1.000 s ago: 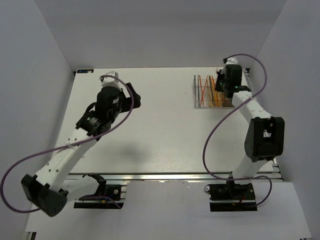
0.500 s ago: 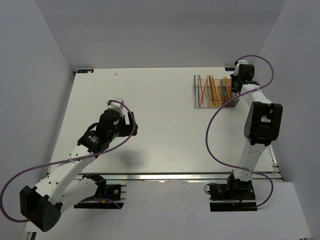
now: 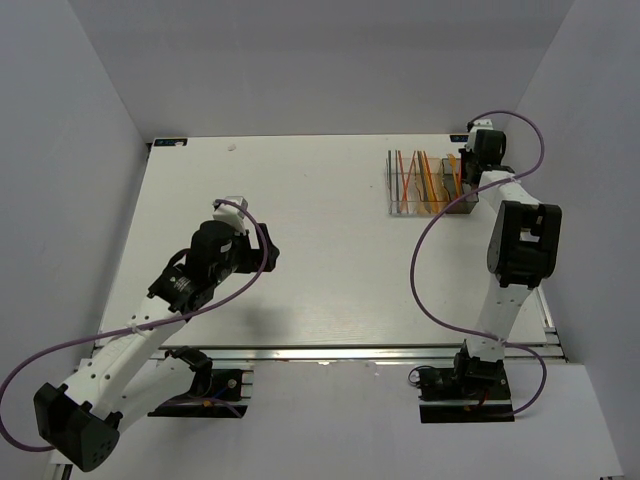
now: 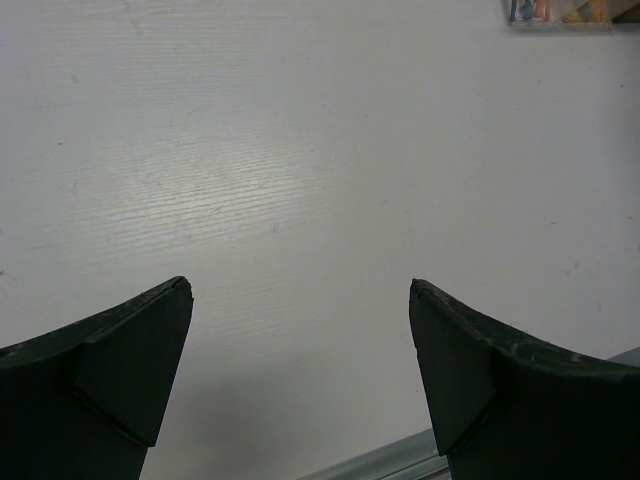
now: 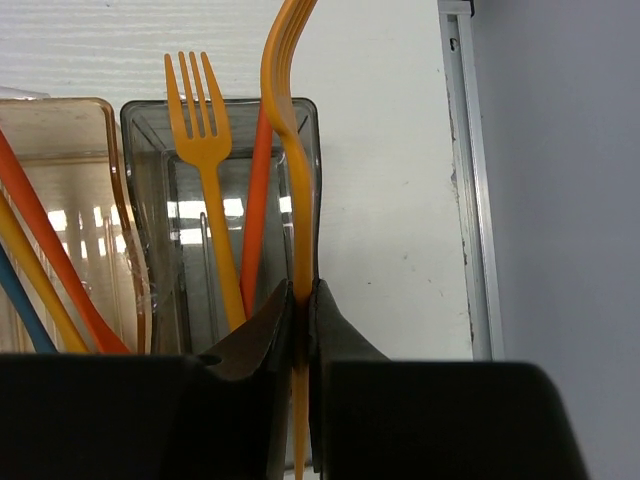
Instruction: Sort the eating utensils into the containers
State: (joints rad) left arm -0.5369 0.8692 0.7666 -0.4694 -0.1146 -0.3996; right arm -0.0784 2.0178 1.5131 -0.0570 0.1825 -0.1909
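Top view: the containers (image 3: 428,185) sit at the far right of the counter (image 3: 330,270), utensils lying in them. Left tool (image 3: 262,243) hangs well left of the containers; right tool (image 3: 468,172) is at their right end.

Left wrist: fingers (image 4: 120,360) released wide, nothing between them; only a corner of the containers shows.

Right wrist: right tool (image 5: 303,300) clenched on an orange utensil (image 5: 290,150), seen edge-on along the right wall of the smoky-grey bin (image 5: 180,260), beside an orange fork (image 5: 200,110). Probably lined up for release into that bin.

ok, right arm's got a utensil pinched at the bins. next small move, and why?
Probably open the jaws of the right gripper to drop it. They are shut on a thin orange utensil lined up over the smoky grey bin, where an orange fork already stands.
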